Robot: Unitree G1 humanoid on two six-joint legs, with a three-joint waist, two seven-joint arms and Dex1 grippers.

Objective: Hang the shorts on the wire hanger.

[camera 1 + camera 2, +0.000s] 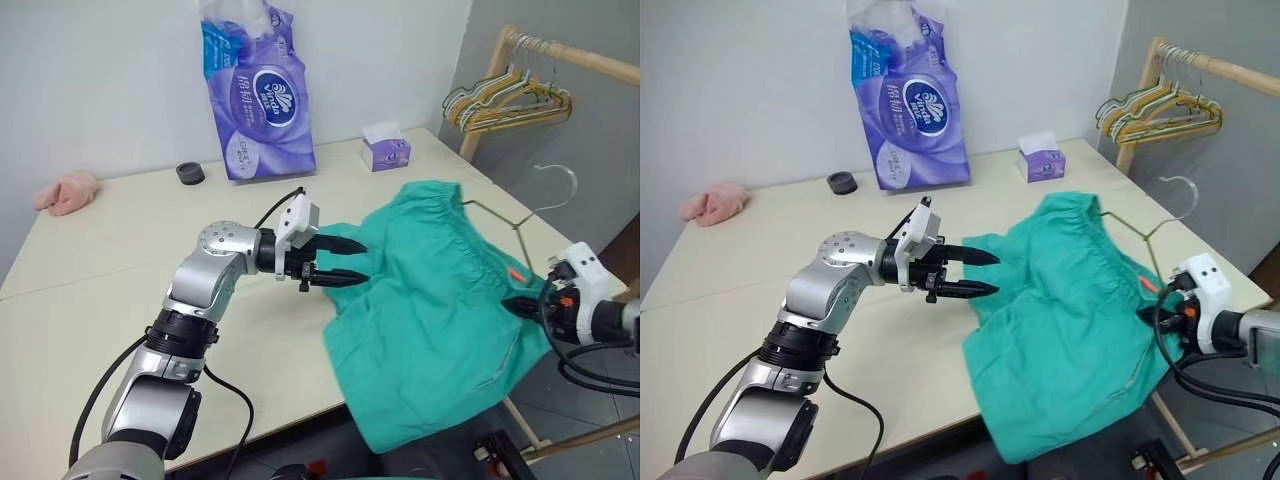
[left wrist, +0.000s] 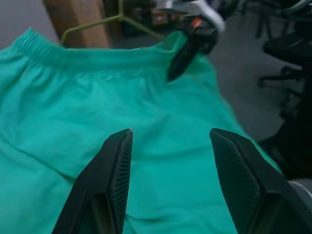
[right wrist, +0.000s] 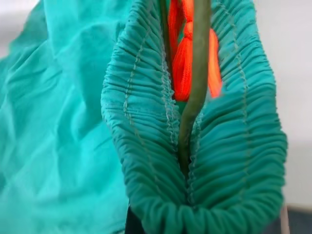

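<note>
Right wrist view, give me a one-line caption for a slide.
Gathered waistband of the teal shorts bunched around the wire hanger, with an orange cord showing inside.

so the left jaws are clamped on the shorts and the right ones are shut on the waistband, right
Not quite. The left gripper has its jaws open and holds nothing; in the left wrist view they stand apart above the shorts. The right gripper is indeed shut on the waistband, with the wire hanger running inside it.
</note>
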